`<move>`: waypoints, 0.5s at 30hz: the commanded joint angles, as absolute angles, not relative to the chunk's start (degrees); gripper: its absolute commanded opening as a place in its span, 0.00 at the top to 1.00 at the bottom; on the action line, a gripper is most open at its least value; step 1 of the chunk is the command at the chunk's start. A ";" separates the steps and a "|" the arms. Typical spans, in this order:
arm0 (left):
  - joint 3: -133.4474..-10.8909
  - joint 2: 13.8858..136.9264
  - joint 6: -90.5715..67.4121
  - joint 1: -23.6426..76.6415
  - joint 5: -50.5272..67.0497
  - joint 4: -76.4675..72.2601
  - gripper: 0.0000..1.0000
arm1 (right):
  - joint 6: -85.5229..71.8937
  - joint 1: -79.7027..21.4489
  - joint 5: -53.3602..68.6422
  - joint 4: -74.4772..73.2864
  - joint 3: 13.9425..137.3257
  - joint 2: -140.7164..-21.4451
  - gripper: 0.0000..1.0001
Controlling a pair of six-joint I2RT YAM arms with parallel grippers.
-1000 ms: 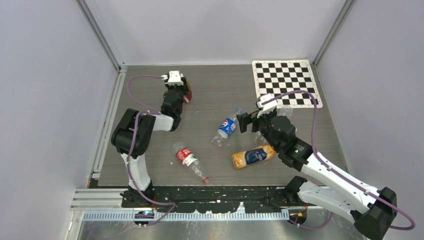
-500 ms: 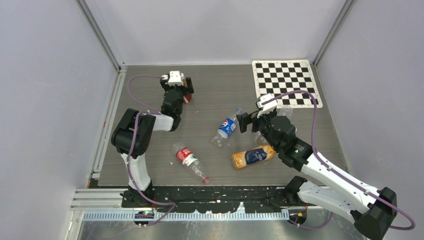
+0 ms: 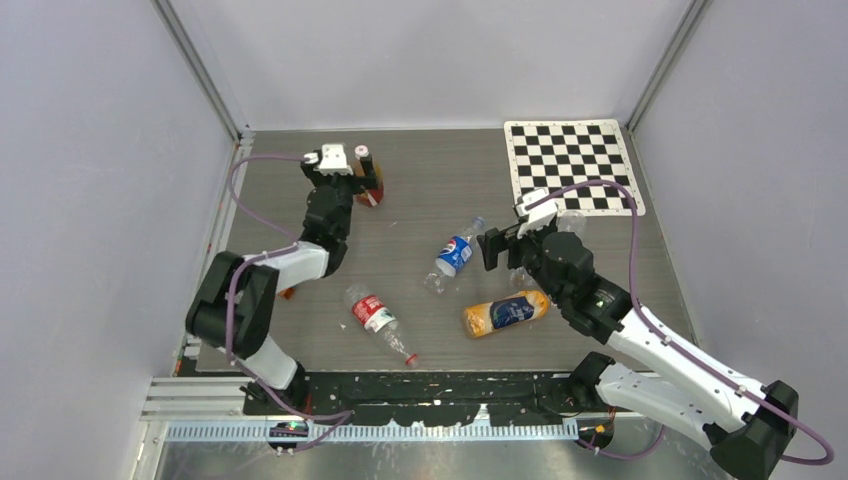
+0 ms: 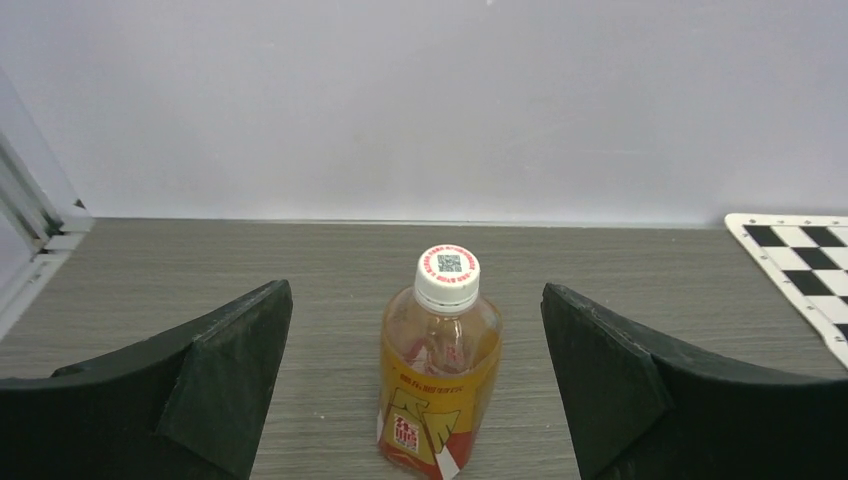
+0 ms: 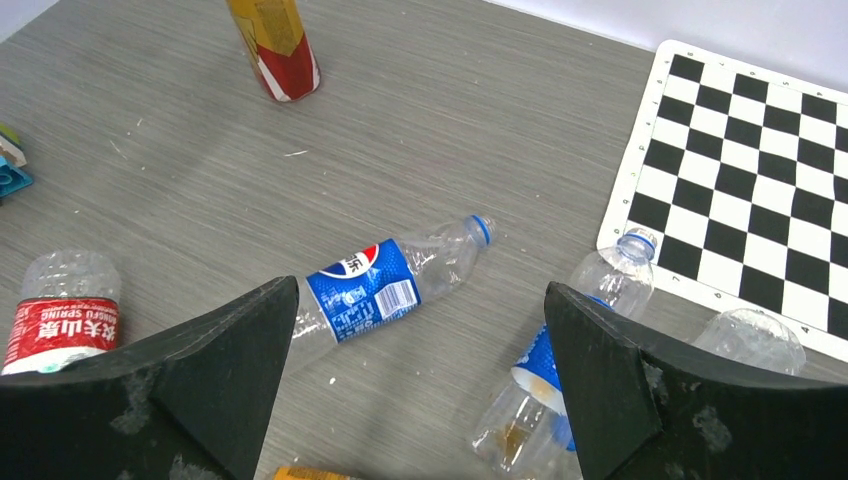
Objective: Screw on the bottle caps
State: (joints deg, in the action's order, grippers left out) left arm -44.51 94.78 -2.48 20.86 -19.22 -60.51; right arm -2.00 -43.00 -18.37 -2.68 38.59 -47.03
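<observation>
An upright orange-labelled bottle (image 4: 440, 385) stands at the back left of the table with a white, red-ringed cap (image 4: 447, 274) sitting on its neck. My left gripper (image 4: 415, 300) is open, its fingers wide on either side of the bottle and touching nothing. From above, the cap (image 3: 362, 152) shows just right of the left gripper (image 3: 337, 163). My right gripper (image 5: 415, 330) is open and empty above a lying blue-labelled bottle (image 5: 372, 285) whose neck has no cap. A second uncapped blue-labelled bottle (image 5: 590, 330) lies by its right finger.
A red-labelled bottle (image 3: 375, 315) with a red cap (image 3: 411, 360) lies near the front. An orange bottle (image 3: 505, 313) lies to its right. A clear bottle (image 5: 750, 340) rests on the edge of the checkerboard (image 3: 570, 165). Small coloured items (image 5: 10, 165) sit at the left.
My left gripper has opened off the white cap and drawn back to the left of the upright bottle. The right arm has barely moved.
</observation>
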 commanded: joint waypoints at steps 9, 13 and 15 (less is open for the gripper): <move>-46.29 60.98 26.73 20.72 12.29 2.70 0.00 | -7.11 -42.98 -23.80 -12.81 44.07 -37.98 0.00; -48.05 53.74 39.78 21.62 23.14 22.61 0.02 | -7.88 -42.98 -23.55 -13.34 44.04 -36.19 0.00; -48.98 50.50 44.96 21.96 26.62 30.18 0.06 | -8.48 -42.98 -23.37 -13.45 44.11 -35.48 0.00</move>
State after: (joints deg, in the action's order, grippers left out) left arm -46.26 55.48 28.23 21.32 12.16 4.32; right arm -6.57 -43.00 -22.11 -12.97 41.91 -36.97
